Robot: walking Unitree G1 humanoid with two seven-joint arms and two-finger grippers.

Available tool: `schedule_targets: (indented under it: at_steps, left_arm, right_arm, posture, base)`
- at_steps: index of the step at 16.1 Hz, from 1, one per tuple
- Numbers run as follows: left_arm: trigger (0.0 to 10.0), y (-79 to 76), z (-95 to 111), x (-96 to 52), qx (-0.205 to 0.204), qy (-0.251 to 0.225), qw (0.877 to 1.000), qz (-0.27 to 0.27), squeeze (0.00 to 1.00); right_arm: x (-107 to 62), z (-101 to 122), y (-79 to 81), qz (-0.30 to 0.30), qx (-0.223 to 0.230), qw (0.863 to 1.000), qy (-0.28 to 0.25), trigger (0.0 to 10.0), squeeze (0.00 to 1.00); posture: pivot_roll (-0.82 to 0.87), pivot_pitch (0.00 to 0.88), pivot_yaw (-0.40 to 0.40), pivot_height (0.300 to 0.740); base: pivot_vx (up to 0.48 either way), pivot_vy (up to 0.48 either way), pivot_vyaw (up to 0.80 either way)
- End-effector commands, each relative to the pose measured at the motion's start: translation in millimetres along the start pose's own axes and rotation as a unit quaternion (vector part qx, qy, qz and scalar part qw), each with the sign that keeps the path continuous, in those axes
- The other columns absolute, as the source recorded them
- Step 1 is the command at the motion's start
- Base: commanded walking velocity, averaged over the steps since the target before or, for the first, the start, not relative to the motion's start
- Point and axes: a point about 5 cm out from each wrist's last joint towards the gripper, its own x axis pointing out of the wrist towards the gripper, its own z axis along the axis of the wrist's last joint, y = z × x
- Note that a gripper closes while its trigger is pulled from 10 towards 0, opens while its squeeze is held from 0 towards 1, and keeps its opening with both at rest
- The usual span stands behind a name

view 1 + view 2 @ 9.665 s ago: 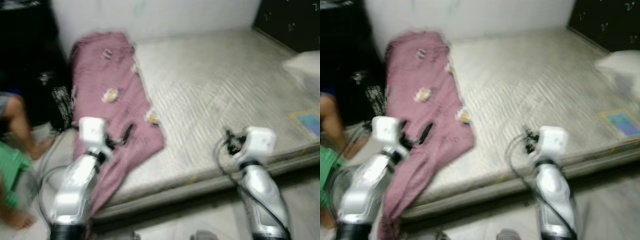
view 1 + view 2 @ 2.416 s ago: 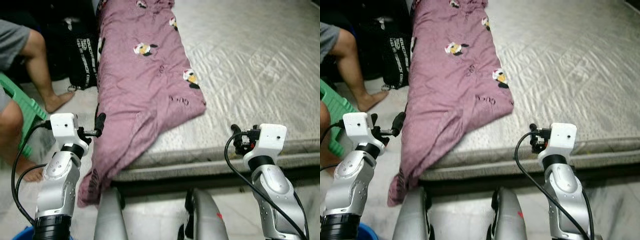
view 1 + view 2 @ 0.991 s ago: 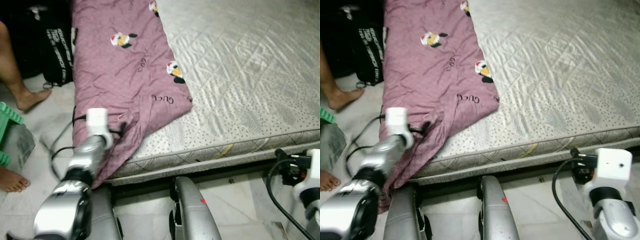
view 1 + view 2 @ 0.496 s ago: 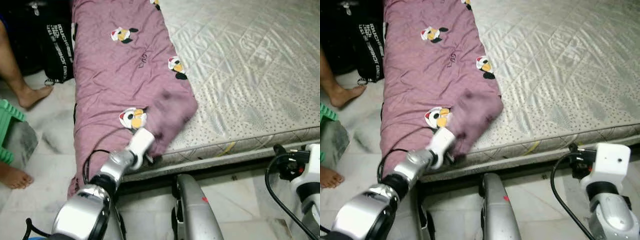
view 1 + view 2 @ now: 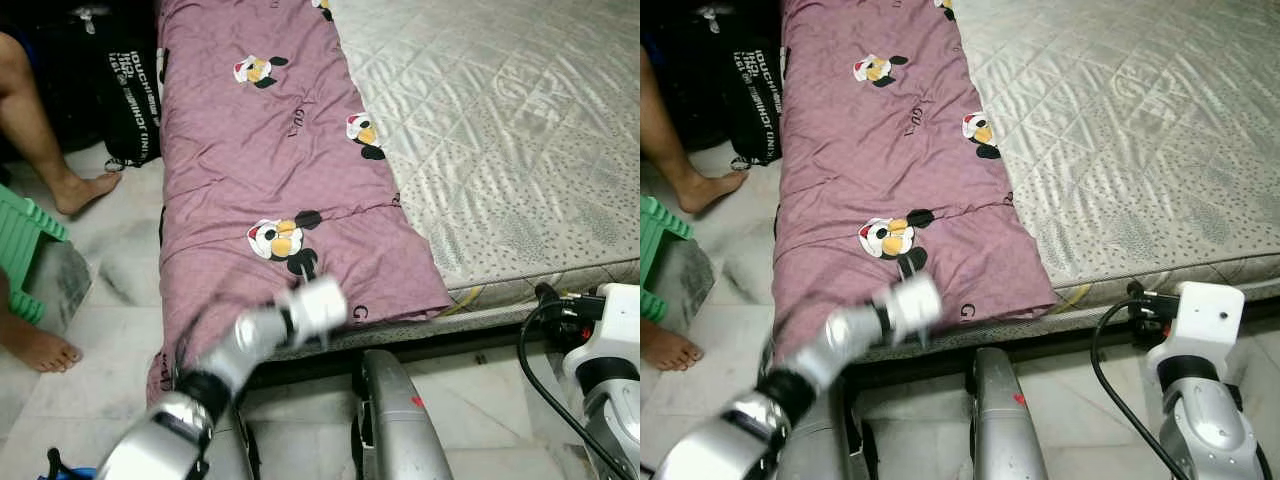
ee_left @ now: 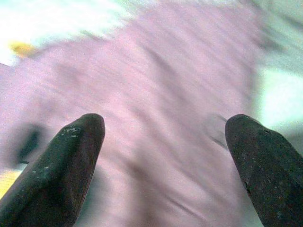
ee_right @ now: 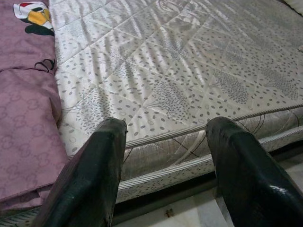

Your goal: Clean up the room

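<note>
Mattress [image 5: 520,130] carries pink blanket [image 5: 270,150]; left hand [image 6: 161,156] spread above it.

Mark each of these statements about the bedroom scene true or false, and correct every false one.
1. The purple blanket lies along the robot's left side of the mattress. True.
2. The right gripper is shut on the blanket. False: its fingers stand apart, empty, before the mattress edge.
3. The left gripper has its fingers apart, with the blanket in front of them. True.
4. The black bag sits on top of the mattress. False: it stands on the floor beside the bed.
5. A person's bare foot rests on the floor near the bag. True.
6. The blanket is plain, with no pictures. False: it carries cartoon figures.
</note>
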Motion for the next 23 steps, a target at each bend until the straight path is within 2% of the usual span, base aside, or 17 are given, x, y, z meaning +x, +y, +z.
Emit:
schedule_targets:
  at_steps: [1, 2, 3, 5, 6, 7, 8, 10, 11, 12, 13, 14, 15, 17, 19, 20, 23]
  left_arm:
    - [10.0, 13.6, 5.6, -1.7, -0.016, -0.023, 0.998, 0.051, 0.00]
    - [10.0, 44.2, 13.7, -2.5, -0.048, -0.036, 0.988, 0.143, 0.00]
    - [10.0, 67.4, 6.1, -3.5, -0.103, 0.003, 0.972, 0.211, 0.00]
    - [10.0, 73.6, -4.3, -3.8, -0.132, 0.051, 0.963, 0.229, 0.00]
    - [10.0, 59.4, -22.7, -1.0, -0.166, 0.138, 0.962, 0.169, 0.00]
    - [10.0, 42.4, -32.4, 0.9, -0.179, 0.186, 0.959, 0.114, 0.00]
    - [10.0, 26.9, -33.3, 5.0, -0.174, 0.198, 0.962, 0.067, 0.00]
    - [10.0, 16.8, -32.5, 7.9, -0.175, 0.197, 0.964, 0.040, 0.00]
    - [10.0, -14.1, -42.8, 3.7, -0.171, 0.228, 0.957, -0.059, 0.00]
    - [10.0, -19.8, -45.7, 1.2, -0.156, 0.231, 0.957, -0.077, 0.00]
    - [10.0, -5.7, -41.5, 3.4, -0.152, 0.210, 0.966, -0.025, 0.00]
    - [10.0, 2.3, -39.3, 4.1, -0.160, 0.201, 0.966, 0.002, 0.00]
    - [10.0, 42.5, -19.3, 4.1, -0.135, 0.105, 0.977, 0.125, 0.00]
    - [10.0, 88.7, -2.2, -20.5, -0.148, -0.018, 0.954, 0.261, 0.00]
    - [10.0, 101.6, -3.8, -49.6, -0.153, -0.060, 0.937, 0.307, 0.00]
    - [10.0, 102.1, -8.1, -72.0, -0.147, -0.072, 0.930, 0.329, 0.00]
    - [10.0, 96.5, -12.9, -99.8, -0.183, -0.075, 0.911, 0.363, 0.00]
  right_arm:
    - [-2.2, -3.1, -0.9, -0.004, 0.000, 1.000, 0.005, 10.0, 0.00]
    - [-5.4, -3.6, -1.5, -0.006, 0.000, 1.000, 0.007, 10.0, 0.00]
    - [-8.2, -3.8, -2.0, -0.007, -0.001, 1.000, 0.009, 10.0, 0.00]
    - [-9.2, -3.7, -2.1, -0.007, -0.001, 1.000, 0.010, 10.0, 0.00]
    - [-9.1, -3.3, -1.4, -0.003, -0.002, 1.000, 0.011, 10.0, 0.00]
    - [-8.4, -3.0, -0.7, 0.002, -0.002, 1.000, 0.014, 10.0, 0.00]
    - [-6.3, -3.0, -0.4, 0.003, -0.002, 1.000, 0.014, 10.0, 0.00]
    - [-3.1, -2.8, 0.7, 0.003, 0.002, 1.000, 0.012, 10.0, 0.00]
    - [6.7, -1.5, 8.0, 0.004, 0.014, 1.000, 0.000, 10.0, 0.00]
    - [11.4, -0.8, 12.4, 0.005, 0.022, 1.000, -0.008, 10.0, 0.00]
    - [16.6, 0.4, 16.5, 0.004, 0.028, 0.999, -0.016, 10.0, 0.00]
    - [18.5, 1.1, 18.0, 0.004, 0.030, 0.999, -0.020, 10.0, 0.00]
    - [30.0, 6.1, 26.3, 0.006, 0.038, 0.999, -0.037, 10.0, 0.00]
    - [46.4, 12.3, 40.2, 0.010, 0.047, 0.997, -0.060, 10.0, 0.00]
    - [58.0, 14.6, 52.5, 0.015, 0.051, 0.996, -0.072, 10.0, 0.00]
    - [65.3, 19.7, 62.4, 0.026, 0.062, 0.994, -0.089, 10.0, 0.00]
    - [78.6, 34.8, 75.2, 0.043, 0.084, 0.987, -0.131, 10.0, 0.00]
  posture:
    - [-0.19, 0.168, 0.032, 0.585]
    - [-0.20, 0.181, 0.029, 0.585]
    - [-0.21, 0.196, 0.024, 0.585]
    - [-0.21, 0.196, 0.024, 0.585]
    - [-0.22, 0.206, 0.015, 0.585]
    - [-0.23, 0.203, 0.018, 0.585]
    - [-0.23, 0.193, 0.021, 0.585]
    - [-0.23, 0.181, 0.029, 0.585]
    - [-0.21, 0.140, 0.053, 0.585]
    - [-0.21, 0.125, 0.060, 0.585]
    - [-0.20, 0.099, 0.069, 0.585]
    - [-0.20, 0.099, 0.069, 0.585]
    - [-0.17, 0.038, 0.087, 0.585]
    - [-0.13, 0.000, 0.090, 0.585]
    - [-0.10, 0.000, 0.089, 0.585]
    - [-0.08, 0.000, 0.091, 0.585]
    - [-0.05, 0.000, 0.083, 0.590]
  base:
    - [0.000, 0.000, 0.00]
    - [0.000, 0.000, 0.00]
    - [0.000, 0.000, 0.00]
    - [0.000, 0.000, 0.00]
    - [0.000, 0.000, 0.00]
    - [0.000, 0.000, 0.00]
    - [0.000, 0.000, 0.00]
    - [0.000, 0.000, 0.00]
    - [0.000, 0.000, 0.00]
    - [0.000, 0.000, 0.00]
    - [0.000, 0.000, 0.00]
    - [0.000, 0.000, 0.00]
    - [0.000, 0.000, 0.00]
    - [0.000, 0.000, 0.00]
    - [0.000, 0.000, 0.00]
    - [0.000, 0.000, 0.00]
    - [0.000, 0.000, 0.00]
